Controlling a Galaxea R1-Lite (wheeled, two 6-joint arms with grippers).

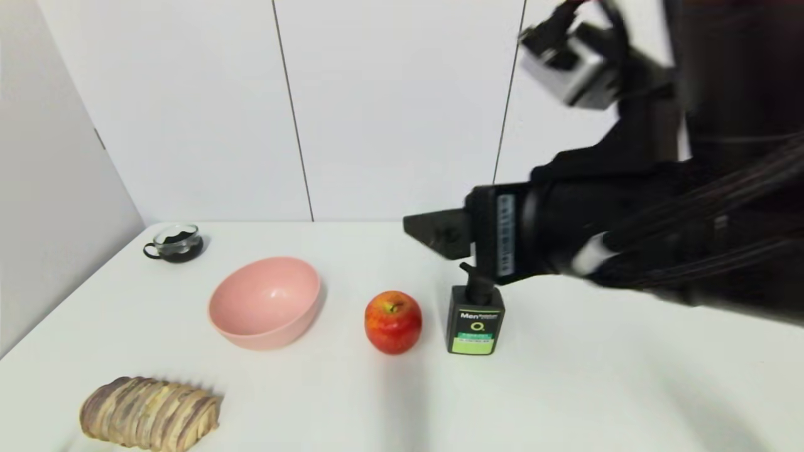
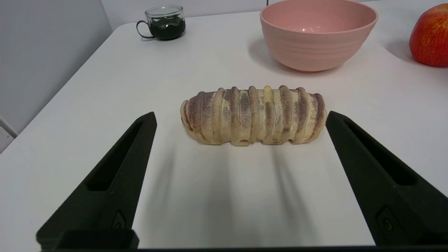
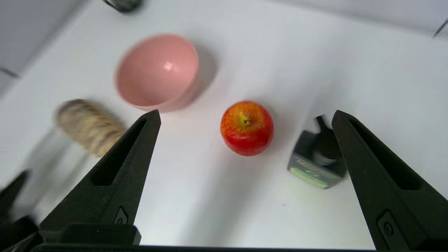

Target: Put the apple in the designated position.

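Right gripper [image 3: 245,117] hovering high above the table [image 1: 597,376], fingers spread wide and holding nothing, looking down on the apple [image 3: 247,127]. Apple sitting upright on bare white tabletop, stem up, untouched, between the pink bowl [image 3: 157,70] on its left and the dark pump bottle [image 3: 316,159] just beside it on its right; not touching either. In head view, right arm reaching in from the right at a height above the bottle [image 1: 475,320], fingertip pointing toward the table's middle, well clear of the apple [image 1: 393,321]. Bowl [image 1: 266,301] standing upright near the table centre-left, nothing visible inside. Left gripper [image 2: 241,117] resting low over the near-left part of the table, fingers also spread wide, gripping nothing, facing the striped bread loaf [image 2: 253,115] lying crosswise just ahead of the fingertips. Loaf [image 1: 151,413] lying at the near-left edge, apart from the bowl. Glass cup [image 1: 176,243] of dark contents standing at the far-left corner, well apart from everything else.
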